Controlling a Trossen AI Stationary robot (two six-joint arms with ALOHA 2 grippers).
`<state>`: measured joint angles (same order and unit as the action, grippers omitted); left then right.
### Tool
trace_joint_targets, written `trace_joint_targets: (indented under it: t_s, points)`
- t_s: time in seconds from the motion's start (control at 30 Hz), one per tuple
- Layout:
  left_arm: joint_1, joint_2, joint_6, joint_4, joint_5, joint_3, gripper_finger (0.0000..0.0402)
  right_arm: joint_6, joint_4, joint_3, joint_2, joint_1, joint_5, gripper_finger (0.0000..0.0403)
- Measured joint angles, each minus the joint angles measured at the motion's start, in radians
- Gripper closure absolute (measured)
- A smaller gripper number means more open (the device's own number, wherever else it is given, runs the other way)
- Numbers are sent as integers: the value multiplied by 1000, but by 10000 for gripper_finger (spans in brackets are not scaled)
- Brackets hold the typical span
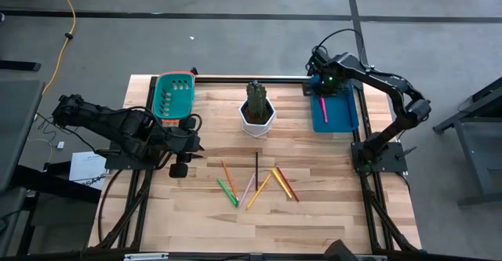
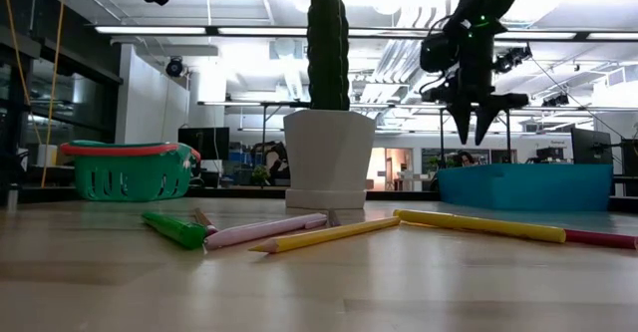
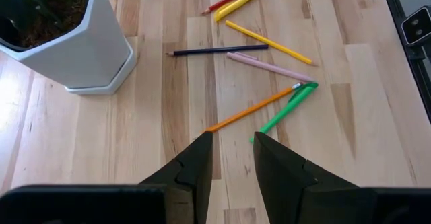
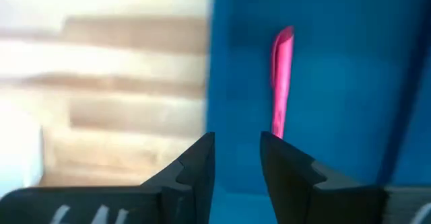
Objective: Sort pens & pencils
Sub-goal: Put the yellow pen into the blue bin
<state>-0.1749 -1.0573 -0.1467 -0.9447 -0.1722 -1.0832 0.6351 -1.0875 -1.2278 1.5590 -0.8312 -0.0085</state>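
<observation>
Several pens and pencils lie flat and scattered on the table's near middle: a green pen (image 1: 227, 190) (image 3: 286, 106), a pale pink pen (image 1: 249, 186) (image 3: 269, 67), an orange pencil (image 1: 226, 172) (image 3: 252, 109), a dark pencil (image 1: 256, 167) (image 3: 219, 50), yellow pencils (image 1: 260, 190) (image 3: 269, 42) and a red stick (image 1: 287, 184). One bright pink pen (image 1: 323, 108) (image 4: 281, 83) lies in the blue tray (image 1: 339, 114). My left gripper (image 1: 196, 142) (image 3: 232, 150) is open, left of the pile, above the table. My right gripper (image 1: 321, 88) (image 4: 236, 153) hangs open above the tray, beside the pink pen.
A white pot with a cactus (image 1: 257, 110) (image 2: 329, 163) stands at the table's far middle, between the arms. A green basket (image 1: 174, 98) (image 2: 130, 172) sits at the far left corner. Bare wood lies near the front edge (image 1: 259, 230).
</observation>
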Motion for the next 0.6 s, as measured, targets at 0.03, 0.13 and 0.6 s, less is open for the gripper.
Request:
trace_joint_targets:
  t_s: [0.03,0.13,0.6]
  points:
    - [-1,0,0,0,0,0,305,-11,-2,0,-2,13,-9,293]
    - [-2,0,-9,0,4,0,305,-31,3,0,-19,59,-30,293]
    - [-2,0,-32,5,34,0,305,96,10,0,-222,362,-34,293]
